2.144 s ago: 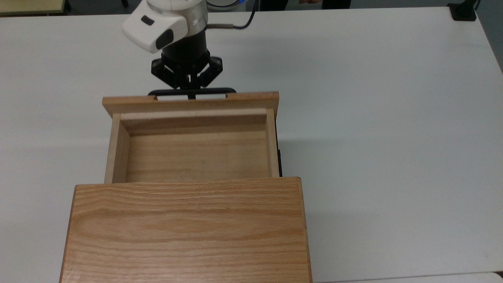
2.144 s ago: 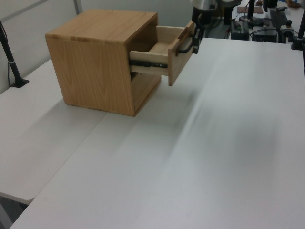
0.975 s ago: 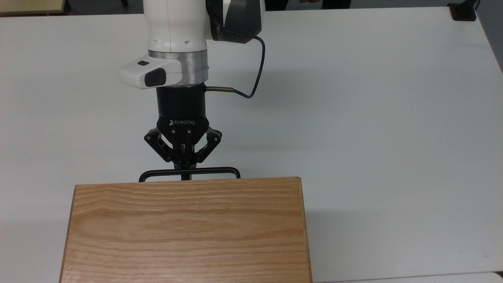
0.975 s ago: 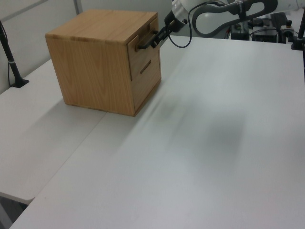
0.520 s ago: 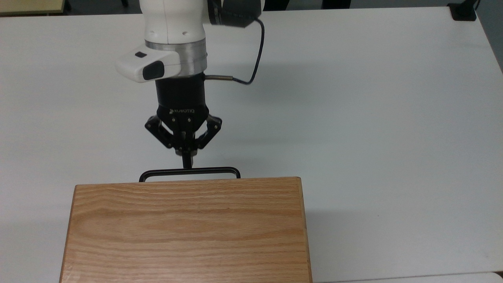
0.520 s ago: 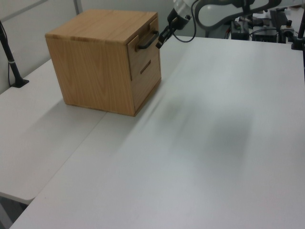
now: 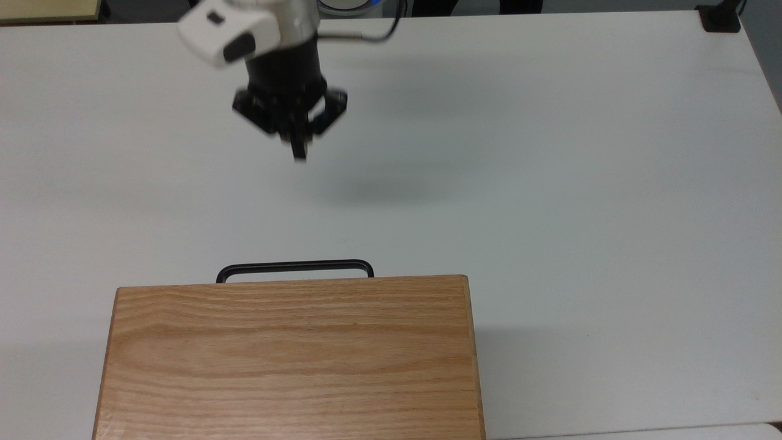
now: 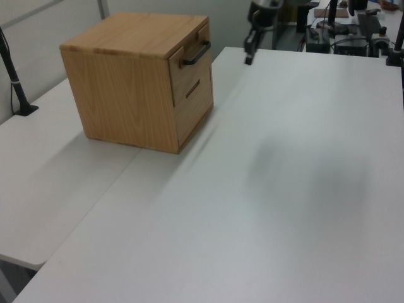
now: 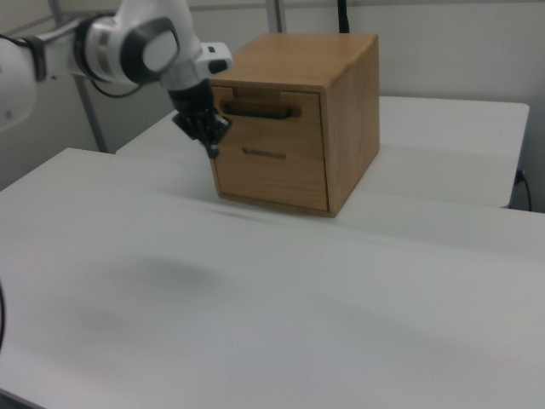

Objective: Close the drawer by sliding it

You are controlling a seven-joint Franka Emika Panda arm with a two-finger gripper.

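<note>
The drawer (image 9: 266, 104) sits fully inside the oak cabinet (image 7: 293, 357), its front panel flush with the cabinet face. Its black bar handle (image 7: 295, 267) sticks out past the cabinet's top edge in the top view, and the handle (image 8: 197, 52) is also seen from the side in the left view. My gripper (image 7: 299, 154) hangs over bare table well away from the handle, toward the top view's upper edge, fingers together and holding nothing. In the right view the gripper (image 9: 213, 150) hovers in front of the cabinet's left edge. In the left view the gripper (image 8: 249, 58) is to the right of the cabinet (image 8: 126, 82).
Below the drawer, a second drawer front with a narrow cut-out slot is also flush with the cabinet face. The white table (image 7: 580, 183) spreads wide around the cabinet. A black clamp (image 7: 721, 18) sits at the far corner, and a black pole (image 8: 12, 69) stands at the left view's left.
The drawer went from pulled out to fully pushed in. Since then my gripper has left the handle and backed far away from the cabinet across the table.
</note>
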